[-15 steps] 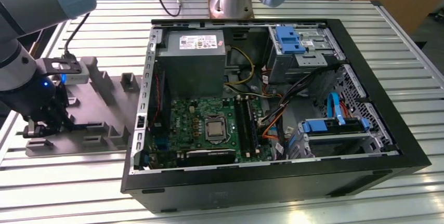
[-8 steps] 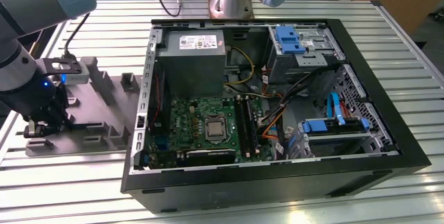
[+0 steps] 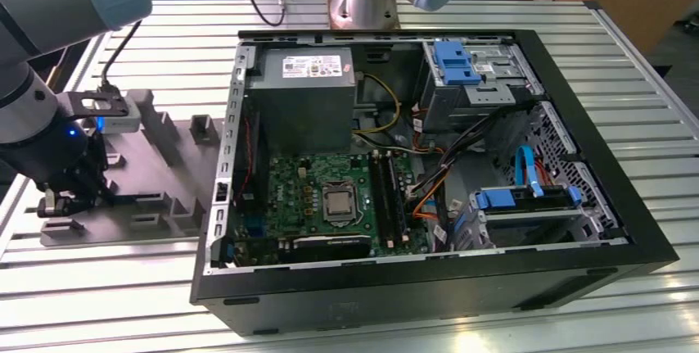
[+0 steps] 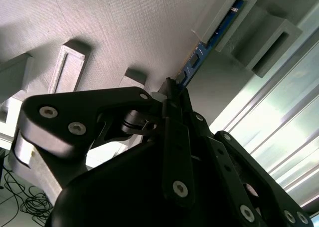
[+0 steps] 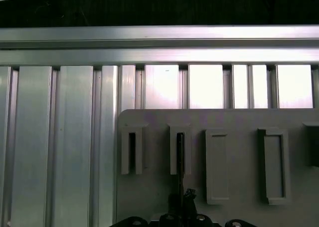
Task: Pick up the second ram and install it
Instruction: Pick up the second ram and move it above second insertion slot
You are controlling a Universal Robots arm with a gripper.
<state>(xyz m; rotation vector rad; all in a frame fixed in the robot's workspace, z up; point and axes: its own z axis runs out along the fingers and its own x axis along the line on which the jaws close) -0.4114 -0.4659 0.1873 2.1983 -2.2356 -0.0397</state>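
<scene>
The second ram (image 4: 199, 55) is a thin blue-green board standing on edge in a slot of the grey holder plate (image 4: 99, 17). In the first wrist view the ram (image 5: 180, 152) shows edge-on as a dark line in the second slot of the plate (image 5: 239, 119). My gripper (image 4: 172, 90) has its black fingers closed onto the near end of the stick. In the exterior view the gripper (image 3: 68, 201) is low over the holder plate (image 3: 153, 165) at that view's left, well apart from the motherboard's black memory slots (image 3: 388, 197).
The open black computer case (image 3: 437, 287) lies right of the holder plate, with the green motherboard (image 3: 317, 181), a grey power supply (image 3: 300, 91), blue drive brackets (image 3: 525, 197) and loose cables inside. The ribbed metal table (image 5: 55, 147) carries everything. Other holder slots (image 5: 217, 164) flank the ram.
</scene>
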